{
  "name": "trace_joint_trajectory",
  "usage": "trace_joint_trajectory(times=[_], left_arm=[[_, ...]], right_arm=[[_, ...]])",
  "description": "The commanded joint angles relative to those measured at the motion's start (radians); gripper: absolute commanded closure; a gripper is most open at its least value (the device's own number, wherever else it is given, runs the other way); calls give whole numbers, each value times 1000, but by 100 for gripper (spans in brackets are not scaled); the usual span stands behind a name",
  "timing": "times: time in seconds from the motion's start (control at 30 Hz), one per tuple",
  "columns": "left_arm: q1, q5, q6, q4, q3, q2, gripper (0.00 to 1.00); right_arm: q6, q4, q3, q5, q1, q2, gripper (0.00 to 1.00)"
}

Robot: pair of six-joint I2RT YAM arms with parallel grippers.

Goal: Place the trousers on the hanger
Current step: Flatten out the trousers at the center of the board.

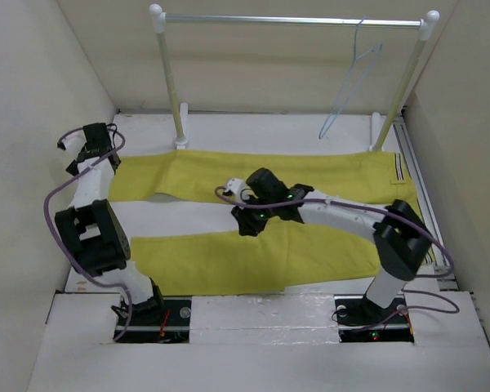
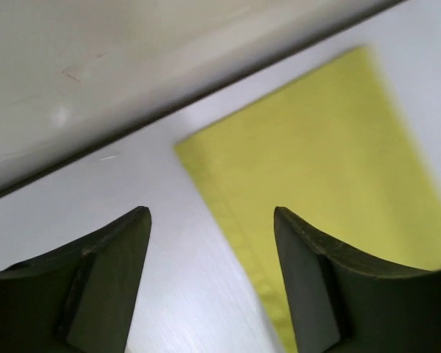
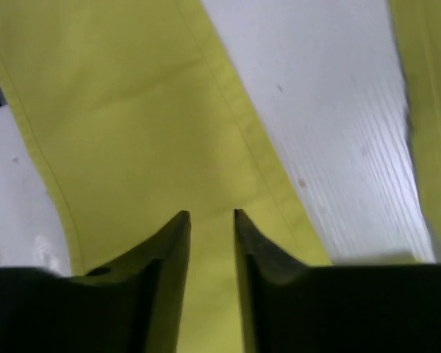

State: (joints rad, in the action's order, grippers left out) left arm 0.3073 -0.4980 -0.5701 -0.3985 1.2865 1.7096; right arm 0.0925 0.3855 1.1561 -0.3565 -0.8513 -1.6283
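Right wrist view: trousers (image 3: pixel 132 110) lie directly beneath the right claw (image 3: pixel 209 215), jaws almost together, whether pinching cloth to lift is unclear; left claw (image 2: pixel 212 213) gapes.

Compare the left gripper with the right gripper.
The left gripper has its jaws wide apart; the right gripper has them almost closed. The left gripper sits over bare table beside a leg hem of the trousers; the right gripper is over the cloth itself. Both are dark.
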Motion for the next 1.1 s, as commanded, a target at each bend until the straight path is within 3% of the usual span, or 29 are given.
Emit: trace_joint_trajectory(times=[0.0,0.03,0.13,0.2,0.37,0.47,0.5,0.57,0.6,0.63,0.8,0.9,1.07], left_arm=[[-51,53,-25,44,-19,-204,39],[-60,70,-28,56,-39,-237,41],[-70,179,-33,112,-134,-382,44],[-70,231,-33,139,-212,-491,45],[-99,308,-33,139,-318,-654,48],[-99,329,-30,129,-328,-700,48],[-99,331,-27,119,-328,-705,48],[-99,332,-27,113,-332,-720,49],[-99,335,-30,116,-338,-725,49],[-99,337,-33,116,-343,-729,49],[-99,334,-36,122,-320,-699,49],[-99,311,-56,103,-311,-677,49],[-99,262,-77,27,-351,-682,47]], right_arm=[[21,-88,123,-18,-96,-129,58],[16,-91,166,-1,-115,-204,46],[7,-70,243,72,-172,-306,28],[-11,-79,254,128,-192,-360,24],[-42,-85,293,221,-212,-468,24],[-22,-47,332,226,-239,-528,42],[-17,-46,346,222,-255,-556,62],[-20,-43,366,218,-268,-588,68],[-30,-34,395,215,-269,-605,87],[-36,-33,415,199,-278,-639,96],[-82,-49,585,166,-256,-737,100],[-149,-66,810,114,-214,-838,100],[-207,-100,883,97,-149,-840,100]])
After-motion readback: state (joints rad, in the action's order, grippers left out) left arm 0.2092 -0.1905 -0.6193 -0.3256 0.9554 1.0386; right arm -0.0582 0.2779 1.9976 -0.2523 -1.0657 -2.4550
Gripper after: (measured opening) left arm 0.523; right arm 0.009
